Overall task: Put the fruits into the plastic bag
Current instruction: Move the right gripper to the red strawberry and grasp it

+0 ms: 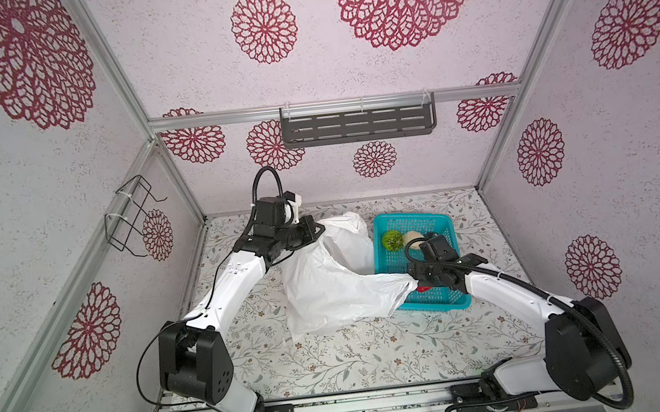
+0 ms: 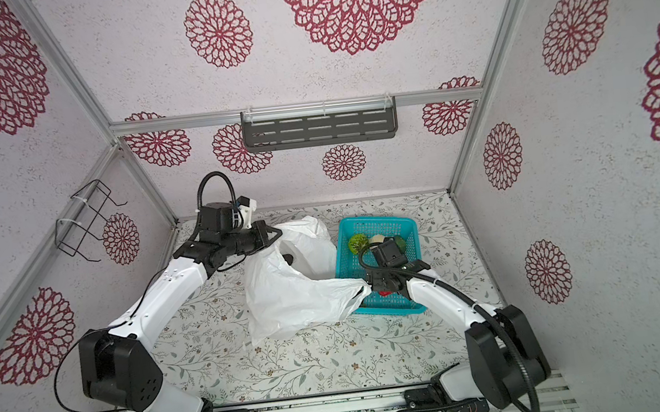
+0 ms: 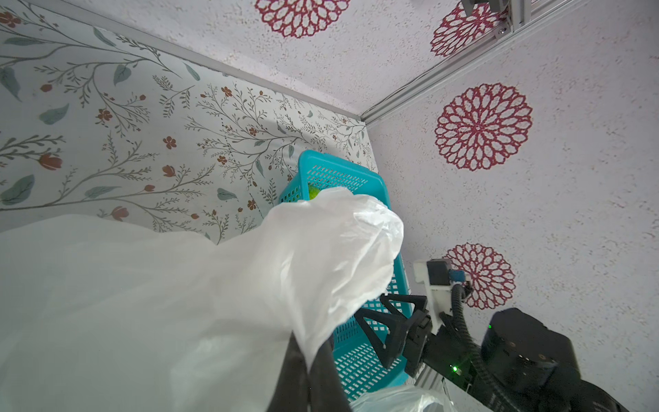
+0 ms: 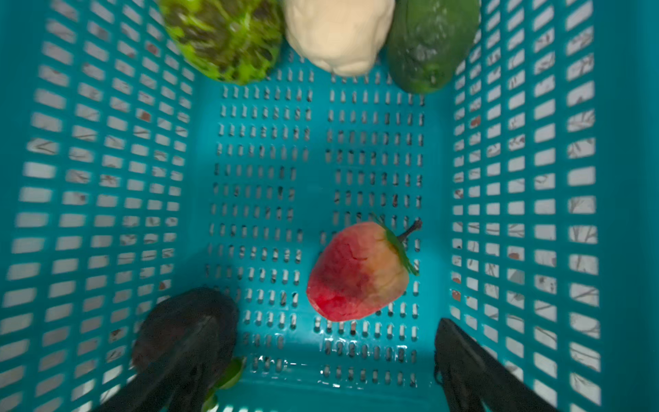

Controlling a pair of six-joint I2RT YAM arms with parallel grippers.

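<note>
The plastic bag (image 1: 328, 286) slumps against the teal basket (image 4: 107, 178), a fold clenched in the left claw (image 3: 308, 356), whose tips the film half hides. Inside the basket the right claw (image 4: 322, 331) stands released astride the strawberry (image 4: 358, 273). One finger (image 4: 160, 385) covers part of the near-black fruit (image 4: 171, 310). At the basket's opposite end the cream fruit (image 4: 338, 32), bumpy green fruit (image 4: 224, 35) and dark green fruit (image 4: 428, 42) are cut off.

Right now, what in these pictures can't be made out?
- Plastic bag contents: both top views, mostly hidden by its own crinkled film.
- Left gripper fingertips: left wrist view, covered by bag film.
- Near-black fruit: right wrist view, blurred, partly behind the right gripper.
- Cream fruit: same view, cut off by the frame edge.
</note>
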